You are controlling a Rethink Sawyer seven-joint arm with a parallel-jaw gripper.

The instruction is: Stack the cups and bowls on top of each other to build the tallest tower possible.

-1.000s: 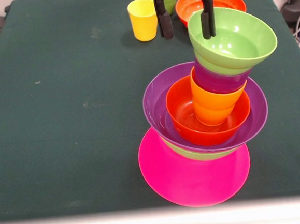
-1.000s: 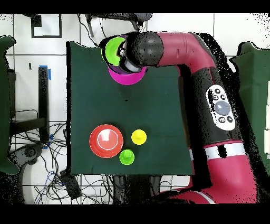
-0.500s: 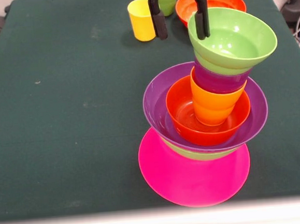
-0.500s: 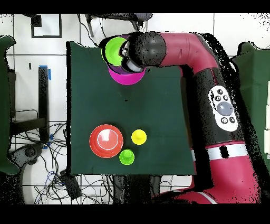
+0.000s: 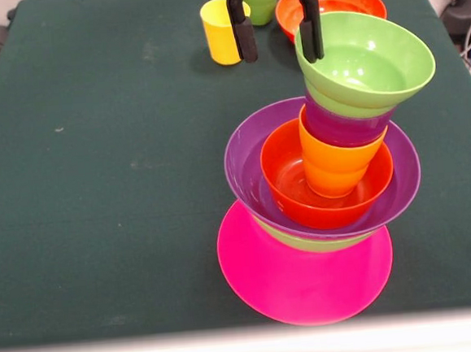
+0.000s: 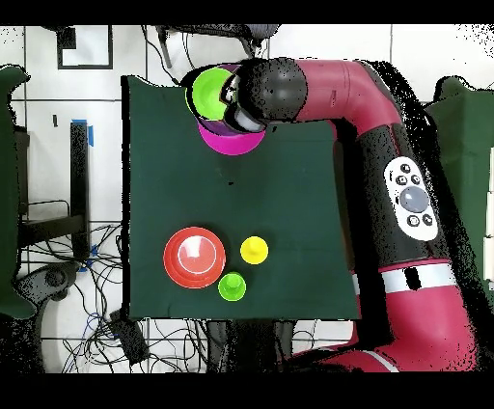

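Note:
The tower stands near the table's front edge. A pink plate (image 5: 305, 280) is its base, and a green bowl (image 5: 318, 243) shows as a sliver above it. Then come the wide purple bowl (image 5: 244, 163), an orange-red bowl (image 5: 289, 184), the orange cup (image 5: 332, 164) and the purple cup (image 5: 342, 127). The light green bowl (image 5: 369, 63) sits on top, tilted. My gripper (image 5: 275, 26) is open and empty, above and just behind the top bowl's left rim. In the overhead view the arm's wrist (image 6: 259, 92) hides the gripper beside the tower (image 6: 207, 94).
The yellow cup (image 5: 220, 30) (image 6: 254, 250), the light green cup (image 5: 261, 1) (image 6: 232, 286) and a second orange-red bowl (image 5: 340, 0) (image 6: 195, 257) stand on the robot's side of the green cloth. The tower leans right, close to the table's front edge (image 5: 248, 338).
My gripper has shifted a little left in the front view, away from the light green bowl's rim. The tower has not moved.

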